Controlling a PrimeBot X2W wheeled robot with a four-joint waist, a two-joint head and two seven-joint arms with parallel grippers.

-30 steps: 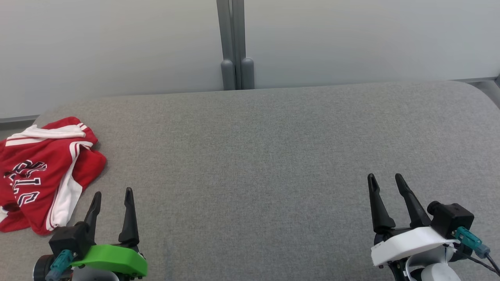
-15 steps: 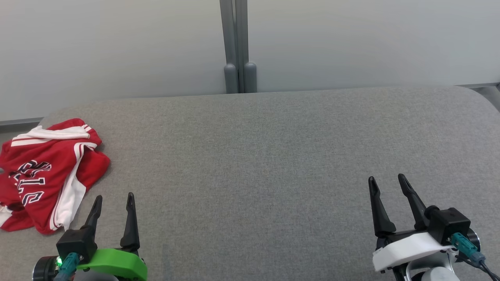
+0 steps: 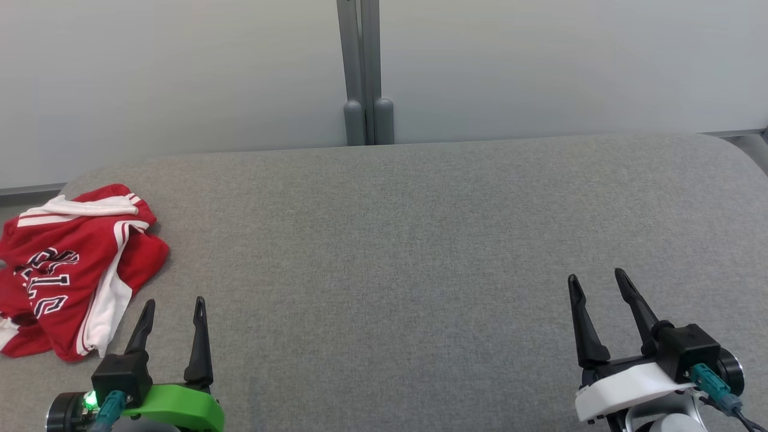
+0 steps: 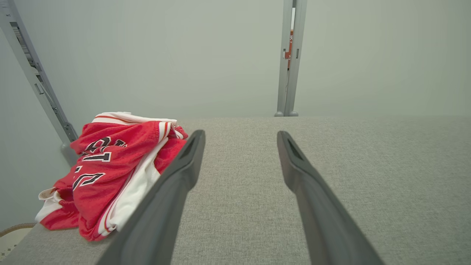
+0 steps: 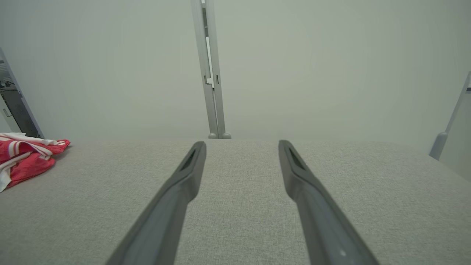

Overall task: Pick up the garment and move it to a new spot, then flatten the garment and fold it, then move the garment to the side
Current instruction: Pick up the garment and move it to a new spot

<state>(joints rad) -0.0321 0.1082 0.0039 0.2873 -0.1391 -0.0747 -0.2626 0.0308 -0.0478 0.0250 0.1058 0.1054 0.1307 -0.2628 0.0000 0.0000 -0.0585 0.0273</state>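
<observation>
The garment (image 3: pixel 72 270) is a red jersey with white stripes and dark lettering, crumpled in a heap at the far left of the grey padded surface (image 3: pixel 390 252). It also lies left of the fingers in the left wrist view, garment (image 4: pixel 106 173), and at the left edge of the right wrist view, garment (image 5: pixel 22 156). My left gripper (image 3: pixel 174 306) stands open just right of the heap, apart from it, nothing between its fingers. Far across at the lower right, my right gripper (image 3: pixel 597 282) is open and empty too.
A pale wall with a grey upright post (image 3: pixel 363 72) runs behind the surface. The surface's left edge lies close beside the garment, and its right rear corner (image 3: pixel 735 147) is rounded. Bare grey fabric spans the stretch between the two grippers.
The whole head picture has shifted slightly down and right, so the camera moved. Both grippers sit a little lower in view, still open. The garment lies as before.
</observation>
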